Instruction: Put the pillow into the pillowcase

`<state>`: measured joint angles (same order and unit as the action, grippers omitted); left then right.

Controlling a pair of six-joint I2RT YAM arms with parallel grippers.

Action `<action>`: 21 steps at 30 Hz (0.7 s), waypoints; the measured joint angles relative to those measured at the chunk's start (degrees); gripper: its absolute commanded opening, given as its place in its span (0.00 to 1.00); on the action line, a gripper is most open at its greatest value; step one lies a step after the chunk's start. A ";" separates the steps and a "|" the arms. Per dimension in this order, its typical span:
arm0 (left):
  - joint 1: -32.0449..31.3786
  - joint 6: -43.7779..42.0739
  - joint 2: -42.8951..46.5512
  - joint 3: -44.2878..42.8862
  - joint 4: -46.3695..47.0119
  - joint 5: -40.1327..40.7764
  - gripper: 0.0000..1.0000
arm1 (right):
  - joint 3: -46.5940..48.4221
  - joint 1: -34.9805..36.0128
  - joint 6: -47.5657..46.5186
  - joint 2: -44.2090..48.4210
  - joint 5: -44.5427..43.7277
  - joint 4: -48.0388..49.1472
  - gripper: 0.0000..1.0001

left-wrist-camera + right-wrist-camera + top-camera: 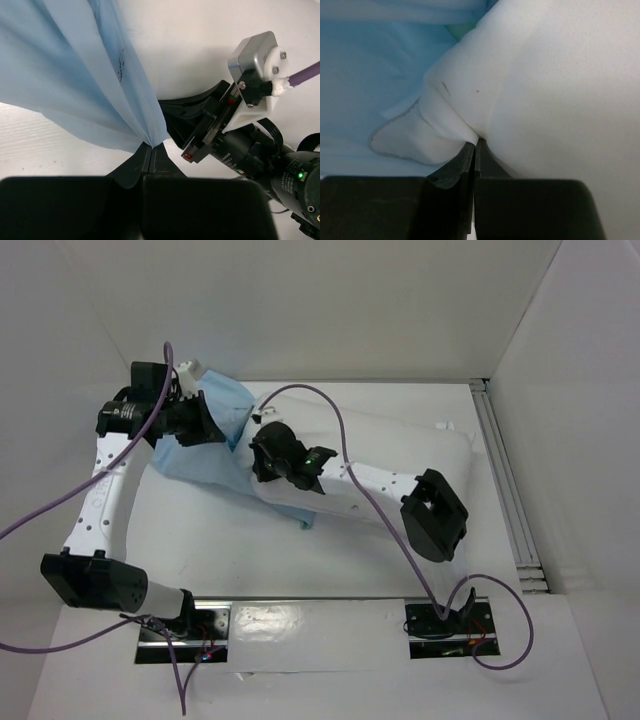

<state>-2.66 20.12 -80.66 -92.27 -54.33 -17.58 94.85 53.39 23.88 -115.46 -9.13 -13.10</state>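
While both arms are reaching over the white table (250, 555), the left gripper (150, 146) is pinching a gathered fold of the pillowcase (195, 462), its fingers closed tight on the light blue cloth. The cloth is hanging up and away from that pinch in the left wrist view. The right gripper (476, 141) is likewise clamping shut, on a bunched edge of the pillow (395, 445).

The pillow is lying lengthwise across the middle of the table. The pillowcase is lying against the pillow's left end, held raised and gathered to the left of it. Most of the pillow is showing bare outside the case. Whether its left end is sitting inside the opening cannot be told, since the right gripper is covering that spot from above. In the right wrist view, blue cloth is lying directly left of the gripped pillow edge, and a white flap (402, 140) with a grey stitched border is lying on it.

White walls (300, 310) are enclosing the table beyond and to both sides of the pillow. A metal rail (505, 480) is running along the table edge right of the pillow. Purple cables (338, 430) are looping over the pillow.
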 measured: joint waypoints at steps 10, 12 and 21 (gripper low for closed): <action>1.51 3.13 -8.39 -3.19 1.46 -5.84 0.59 | -13.03 0.07 1.20 6.64 2.99 12.02 0.00; 1.88 3.85 -10.47 -4.17 2.01 -4.98 0.59 | -13.46 0.07 1.20 6.84 3.17 12.94 0.00; 1.42 4.11 -18.88 -5.35 2.62 1.90 0.70 | -14.32 0.09 1.18 7.34 3.58 14.32 0.00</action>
<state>-1.23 24.23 -99.55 -97.62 -51.70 -15.68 80.53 53.47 25.06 -108.12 -5.54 1.21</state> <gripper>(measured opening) 0.693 0.009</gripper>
